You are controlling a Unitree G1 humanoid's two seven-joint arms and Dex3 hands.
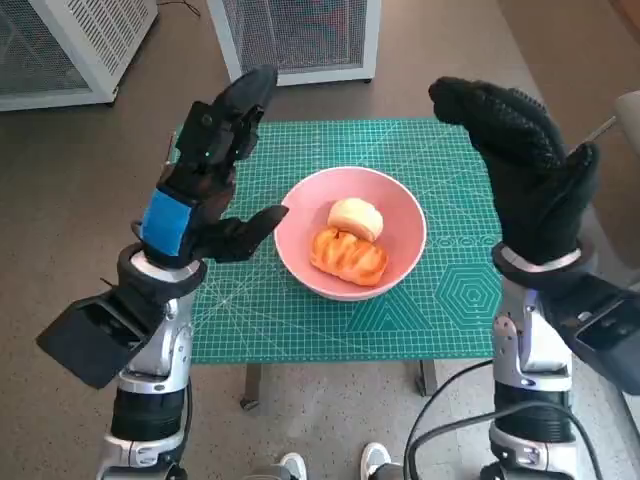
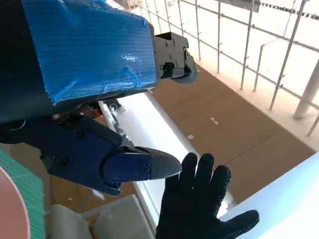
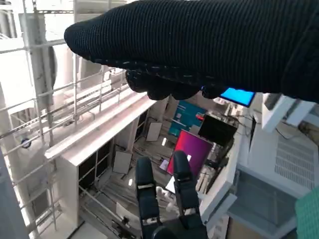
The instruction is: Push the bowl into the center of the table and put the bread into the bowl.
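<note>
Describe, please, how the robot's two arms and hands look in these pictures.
Both forearms are pale grey metal with black cuffs. The left hand is black plastic with blue tape across its back; the right hand wears a black knitted glove. Black cables trail below the right forearm.

Pink bowl [image 1: 350,245] sits upright at roughly table center, shallow and round, glossy inside. Two bread pieces lie in it, touching: a pale round roll [image 1: 356,217] at about 12 o'clock and a glazed golden-brown braided bun [image 1: 348,256] at about 6 o'clock.
</note>
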